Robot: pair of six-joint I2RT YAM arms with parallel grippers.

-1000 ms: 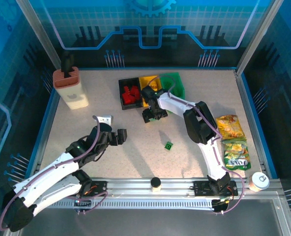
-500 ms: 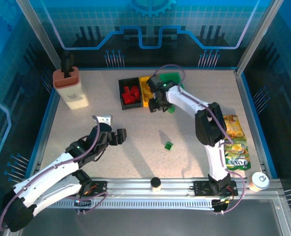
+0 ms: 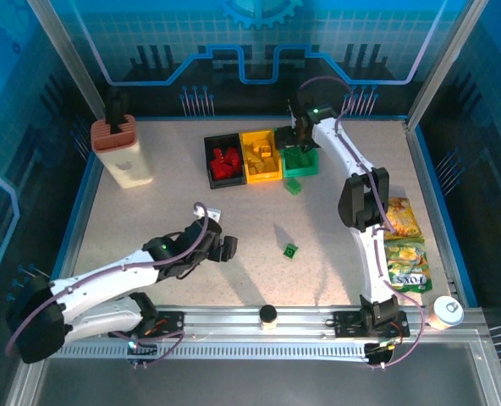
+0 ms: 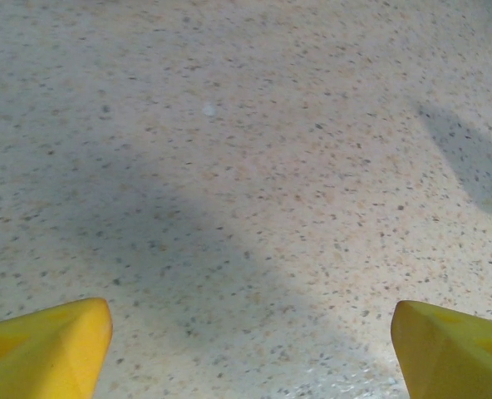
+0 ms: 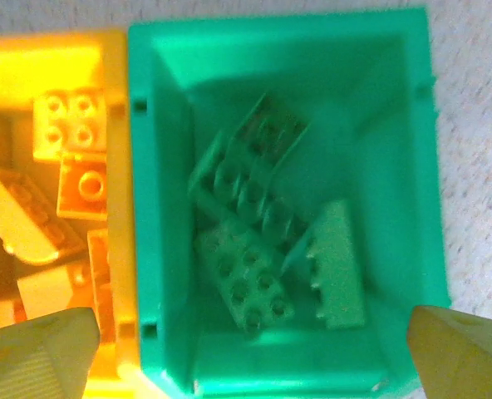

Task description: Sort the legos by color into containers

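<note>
On the table (image 3: 149, 211), the nearer loose green brick (image 3: 291, 250) (likely light, rigid, slick) wants pinching across flat sides; left gripper (image 4: 246, 349) and right gripper (image 5: 254, 349) gape empty.

Three bins (image 3: 263, 178) lined up, two loose green bricks (image 3: 290, 250) on the tabletop (image 3: 233, 220), two snack bags (image 3: 394, 218), one beige holder (image 3: 122, 152).

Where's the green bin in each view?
Top external: green bin at far centre, rightmost in the row of three bins, under the right gripper.
Right wrist: green bin seen from straight above, mid-frame, green legos inside.
Left wrist: camera faces the speckled table.
Shared landmark: yellow bin against its left side.
</note>
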